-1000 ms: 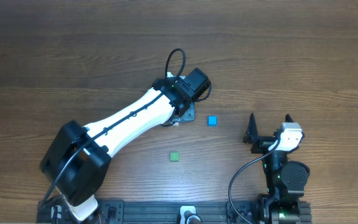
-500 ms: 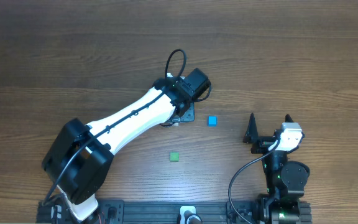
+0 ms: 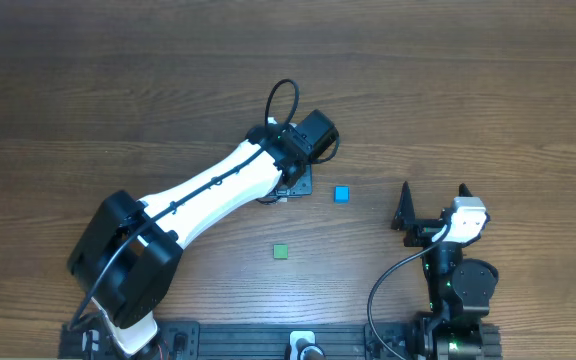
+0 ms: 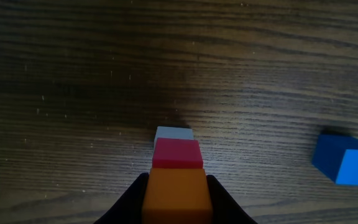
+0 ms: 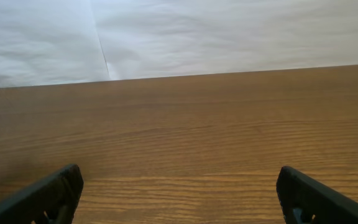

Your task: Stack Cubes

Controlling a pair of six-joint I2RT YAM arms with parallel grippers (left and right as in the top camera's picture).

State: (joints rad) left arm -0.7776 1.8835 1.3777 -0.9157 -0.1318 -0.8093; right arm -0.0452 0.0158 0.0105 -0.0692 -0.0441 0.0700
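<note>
In the left wrist view, my left gripper (image 4: 177, 182) is shut on an orange cube (image 4: 176, 202). The orange cube sits on a red cube (image 4: 177, 154), and under that a white cube (image 4: 173, 132) rests on the wooden table. From above, the left gripper (image 3: 293, 183) is at the table's middle, and its wrist hides the stack. A blue cube (image 3: 341, 193) lies just to its right, apart from the stack (image 4: 347, 163). A green cube (image 3: 281, 252) lies nearer the front. My right gripper (image 3: 433, 205) stands open over bare wood (image 5: 179, 186) at the right.
The wooden table (image 3: 488, 90) stretches wide to the back and both sides. A pale wall (image 5: 229, 31) shows beyond the table's far edge in the right wrist view. The left arm's white link (image 3: 208, 195) runs diagonally from the front left.
The left arm has shifted very slightly. The cubes and the right arm have not moved.
</note>
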